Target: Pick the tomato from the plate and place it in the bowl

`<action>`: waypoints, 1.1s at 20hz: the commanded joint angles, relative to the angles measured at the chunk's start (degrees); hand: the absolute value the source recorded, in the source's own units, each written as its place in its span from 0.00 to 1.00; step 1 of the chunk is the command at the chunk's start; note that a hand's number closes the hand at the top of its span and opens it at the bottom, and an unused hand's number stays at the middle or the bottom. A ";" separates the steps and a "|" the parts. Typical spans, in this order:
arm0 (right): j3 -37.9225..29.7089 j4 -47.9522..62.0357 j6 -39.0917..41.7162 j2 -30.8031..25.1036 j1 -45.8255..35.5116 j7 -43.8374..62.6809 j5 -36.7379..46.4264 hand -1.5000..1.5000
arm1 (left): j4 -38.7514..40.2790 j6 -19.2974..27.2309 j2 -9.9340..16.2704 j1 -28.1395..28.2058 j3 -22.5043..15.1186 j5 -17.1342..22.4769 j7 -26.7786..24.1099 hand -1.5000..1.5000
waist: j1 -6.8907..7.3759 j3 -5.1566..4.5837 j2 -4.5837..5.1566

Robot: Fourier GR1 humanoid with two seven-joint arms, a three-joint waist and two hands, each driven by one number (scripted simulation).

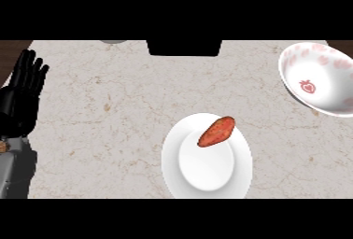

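A red, elongated sweet potato (217, 131) lies on the upper right part of a white plate (207, 175) at the counter's lower middle. A white bowl (324, 91) with pink strawberry prints stands at the right edge, up and to the right of the plate. My left hand (23, 88) rests at the left edge, fingers straight and pointing up, far from the plate. The tomato does not show. My right hand does not show.
The counter (110, 116) is pale marble. A black object (184, 47) sits at the far edge in the middle. A small grey shape (114, 41) peeks in at the far edge to its left.
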 commanded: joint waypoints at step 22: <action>-19.22 18.45 -20.86 6.10 -2.37 -4.12 -13.12 0.00 | 0.77 -1.50 0.66 0.20 0.80 0.04 -1.84 0.50 | 0.86 0.20 0.89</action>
